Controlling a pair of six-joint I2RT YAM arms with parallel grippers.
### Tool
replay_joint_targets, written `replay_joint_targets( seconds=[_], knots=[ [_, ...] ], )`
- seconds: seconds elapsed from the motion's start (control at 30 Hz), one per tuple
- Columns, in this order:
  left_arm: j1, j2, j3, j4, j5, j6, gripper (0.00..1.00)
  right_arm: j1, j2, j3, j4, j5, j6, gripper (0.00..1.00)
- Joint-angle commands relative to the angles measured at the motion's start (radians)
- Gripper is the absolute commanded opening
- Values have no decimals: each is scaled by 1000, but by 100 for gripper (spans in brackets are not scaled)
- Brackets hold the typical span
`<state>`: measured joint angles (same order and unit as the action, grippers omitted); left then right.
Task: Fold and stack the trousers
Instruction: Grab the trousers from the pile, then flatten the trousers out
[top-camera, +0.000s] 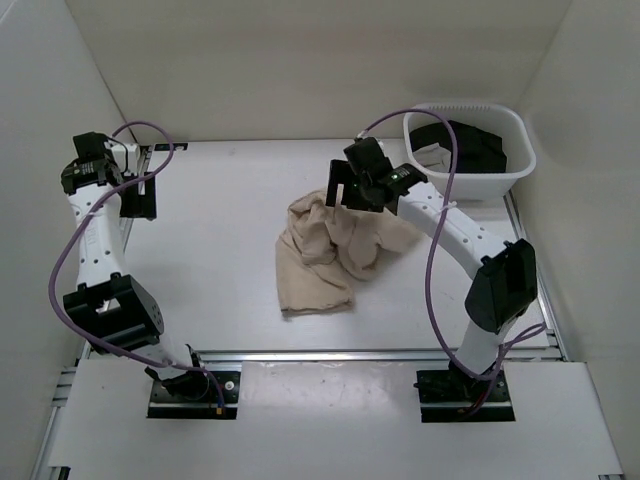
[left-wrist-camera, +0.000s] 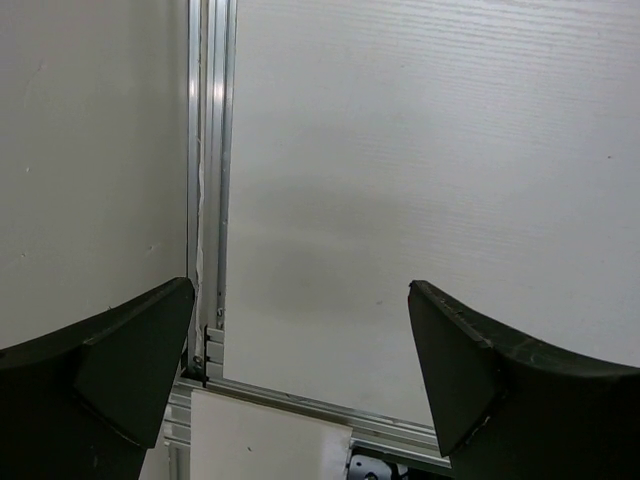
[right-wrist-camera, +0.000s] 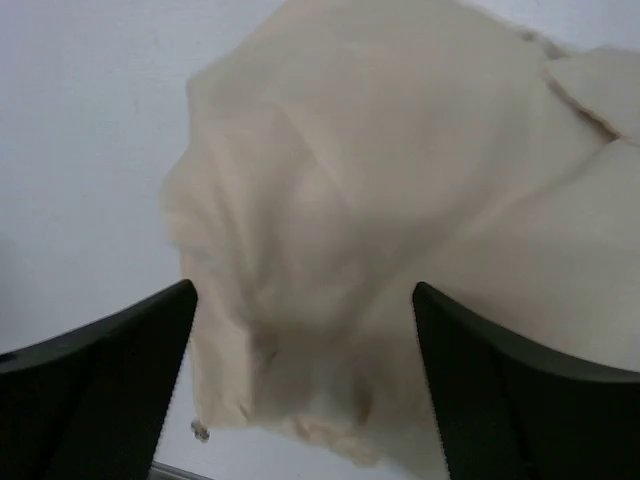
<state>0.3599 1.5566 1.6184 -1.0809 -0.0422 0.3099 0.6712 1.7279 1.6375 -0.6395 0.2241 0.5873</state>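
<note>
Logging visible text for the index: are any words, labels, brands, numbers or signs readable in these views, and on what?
None: no readable text in any view.
The beige trousers, the white basket and the table show no print, label or sign.

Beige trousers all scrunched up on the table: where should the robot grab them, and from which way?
Probably a raised fold near the far edge of the beige trousers, pinched from straight above. They lie in a crumpled heap on the table, so ridges stick up while the edges lie flat. The right gripper hangs open over that part.
</note>
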Motion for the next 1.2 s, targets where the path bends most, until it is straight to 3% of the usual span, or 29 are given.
replay_joint_targets(
  seconds=[0.0, 0.1, 0.2, 0.3, 0.33, 0.4, 0.43, 0.5, 0.63, 0.7, 0.73, 0.77, 0.8, 0.83, 0.9, 0.97, 1.0, 1.07, 1.17],
  knots=[
    [-1, -6, 5, -25, -22, 14, 100, -64, 1, 69, -21, -62, 17, 99],
    [-1, -15, -5, -45, 75, 62, 100, -64, 24, 102, -120, -25, -64, 99],
    [-99, -65, -55, -70, 192, 153, 100, -64, -34, 46, -146, 76, -73, 99],
    [-315, -148, -149, -60, 196, 204, 100, -85, -126, -95, -137, 90, -64, 98],
    [-440, -170, -213, -45, 156, 233, 100, -85, -167, -129, -137, 102, -49, 96],
    [-559, -226, -288, 31, 87, 267, 100, -85, -212, -239, -137, 103, -31, 86],
    [-670, -249, -361, 61, 67, 276, 100, -85, -264, -284, -103, 57, -17, 83],
    [-772, -250, -420, 117, 32, 287, 100, -76, -318, -376, -62, 3, -17, 77],
    [-1042, -198, -503, 283, -199, 333, 100, -53, -428, -566, -34, -22, -6, 74],
    [-1179, -172, -512, 474, -523, 385, 100, -30, -462, -622, -23, -3, 3, 76],
    [-1197, -171, -484, 563, -624, 424, 100, -30, -496, -622, -23, 20, 3, 78],
    [-1197, -158, -310, 617, -677, 452, 100, -18, -513, -622, -23, 77, 3, 80],
    [-1176, -126, -193, 618, -658, 419, 100, -18, -537, -602, -35, 111, 3, 82],
    [-1140, -81, 33, 607, -627, 314, 100, -18, -550, -582, -54, 173, 3, 82],
    [-1093, -50, 192, 607, -640, 140, 100, -18, -550, -556, -74, 217, -15, 83],
    [-1076, -61, 170, 590, -468, 115, 100, -18, -550, -545, -94, 254, -15, 84],
    [-1076, -70, 128, 590, -317, 153, 100, -18, -550, -545, -94, 267, -24, 84],
    [-1113, -79, 3, 549, -192, 208, 98, -18, -550, -564, -80, 267, -15, 87],
    [-1180, -139, -266, 526, -76, 203, 71, -18, -559, -637, -34, 218, 37, 88]
  ],
)
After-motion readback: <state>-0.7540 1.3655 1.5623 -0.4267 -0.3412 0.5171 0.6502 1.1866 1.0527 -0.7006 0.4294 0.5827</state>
